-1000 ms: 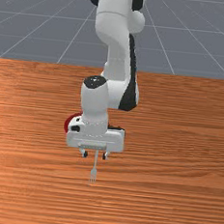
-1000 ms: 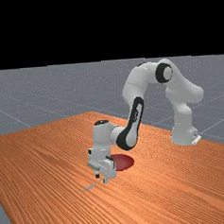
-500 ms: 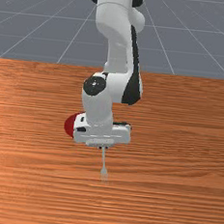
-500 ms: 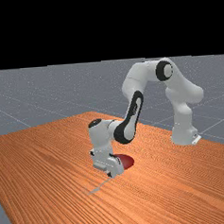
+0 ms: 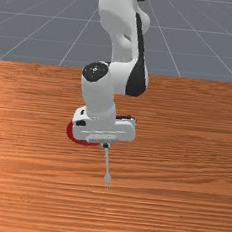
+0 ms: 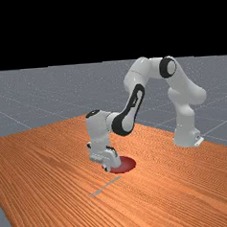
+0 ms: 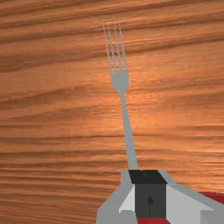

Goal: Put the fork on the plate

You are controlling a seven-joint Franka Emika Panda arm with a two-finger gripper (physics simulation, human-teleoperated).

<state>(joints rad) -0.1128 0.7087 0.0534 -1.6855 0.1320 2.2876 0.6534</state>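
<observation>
You have a table (image 5: 189, 205) of orange-brown wood, dark grain running side to side in the front view. Beyond its edge you see grey floor (image 5: 31, 24), crossed by pale lines. In the far view you note black backdrop (image 6: 104, 25) above the floor.

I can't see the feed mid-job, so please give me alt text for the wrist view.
The gripper is shut and empty; the fork lies on the wooden table, its head pointing away from the gripper, which hides its other end. Parts of the red plate show past the fingers.
</observation>
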